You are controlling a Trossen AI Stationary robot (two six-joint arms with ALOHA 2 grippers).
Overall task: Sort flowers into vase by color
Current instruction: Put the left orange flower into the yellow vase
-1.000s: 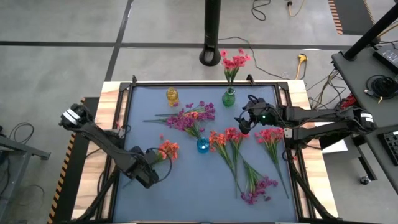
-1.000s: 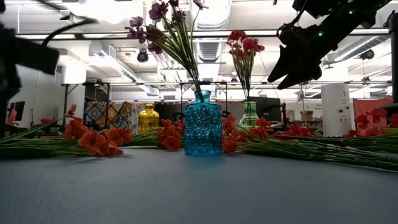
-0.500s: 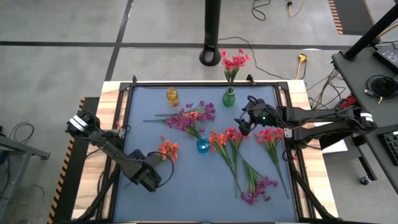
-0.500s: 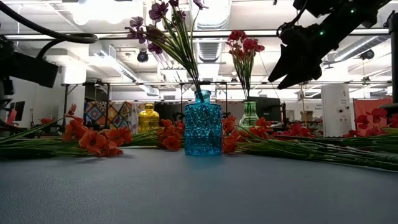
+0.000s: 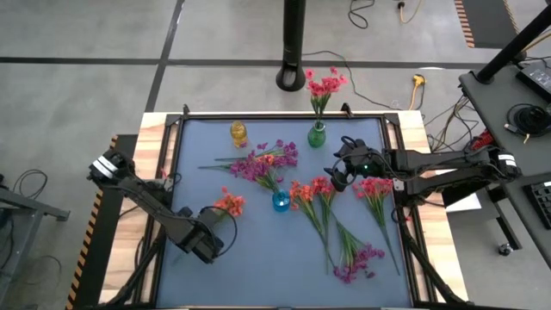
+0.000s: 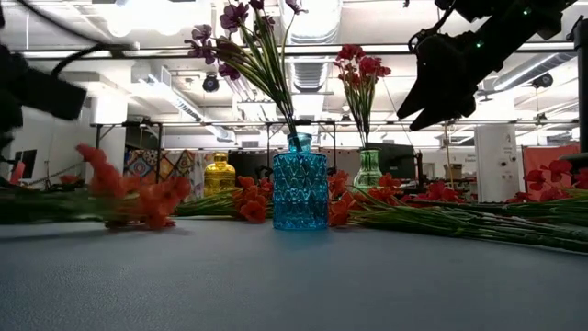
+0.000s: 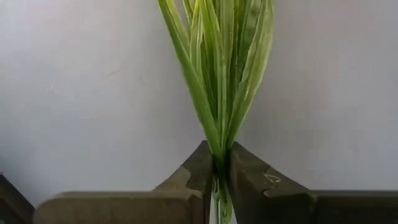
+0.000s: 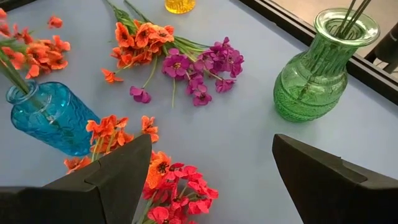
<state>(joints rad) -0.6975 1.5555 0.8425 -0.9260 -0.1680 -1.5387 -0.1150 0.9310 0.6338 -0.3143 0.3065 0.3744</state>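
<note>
An orange flower sprig [image 5: 228, 205] lies on the grey-blue table left of the blue vase [image 5: 281, 201], which holds purple flowers. My left gripper [image 5: 209, 234] is shut on the sprig's green stem at the near left. The green vase [image 5: 317, 134] at the far edge holds red flowers, and the yellow vase [image 5: 238, 133] stands to its left. My right gripper [image 5: 339, 172] hovers open above loose orange and red flowers [image 8: 163, 177], touching nothing. My left gripper pinches the sprig's bunched green stems [image 7: 219, 163] between its two fingers, at the end away from the blossoms. The fingers come down from above, almost straight down, and pinch across the stems, whose leaves [image 7: 221, 56] fan out ahead. The blossom end [image 6: 138, 198] sits low over the table.
Loose flowers lie spread over the table: purple and orange ones [image 5: 263, 160] at the centre back, orange-red ones [image 5: 312, 191], red ones [image 5: 375, 186] at the right, purple ones [image 5: 358, 259] near the front. A black rim [image 5: 176, 172] frames the table.
My left gripper has taken hold of the orange sprig's stem. The sprig has shifted a little toward the near left, and its blossom end has stirred and risen slightly. My right gripper has kept still.
</note>
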